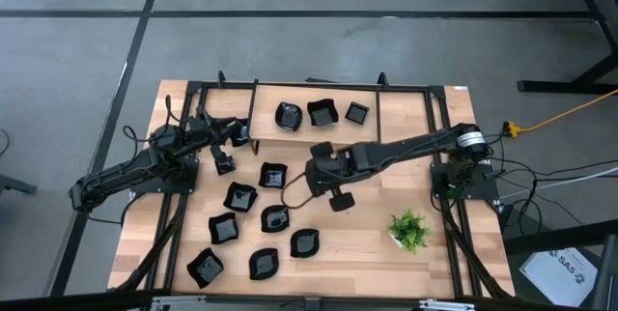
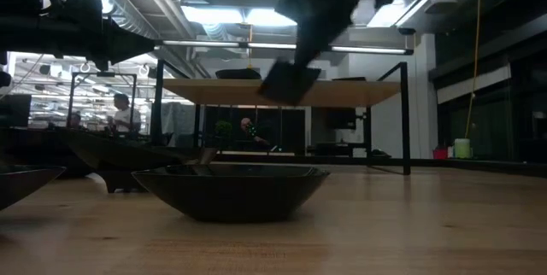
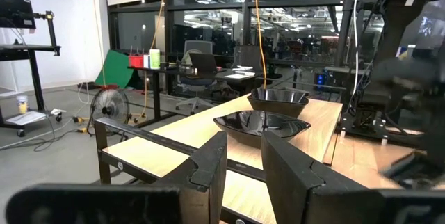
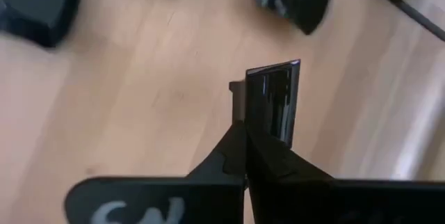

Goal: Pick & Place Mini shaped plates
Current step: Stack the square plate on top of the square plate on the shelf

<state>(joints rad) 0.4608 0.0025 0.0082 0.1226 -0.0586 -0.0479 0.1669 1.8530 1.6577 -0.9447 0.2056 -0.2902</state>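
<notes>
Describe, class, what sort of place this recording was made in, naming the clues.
Most likely a robotics lab or open workshop: a wooden table framed in black metal stands on a grey concrete floor, office chairs and desks fill the room behind, and exposed ducts and strip lights run overhead.

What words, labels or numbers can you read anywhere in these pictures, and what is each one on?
"SAS": on a white sheet of paper lying on the floor by the table's right corner, high view; the smaller print below it is too small to read.
White lettering on the right gripper's own body, right wrist view: cut off at the picture's edge and blurred, not readable.
Nothing readable on the mini shaped plates or the wooden table.
</notes>
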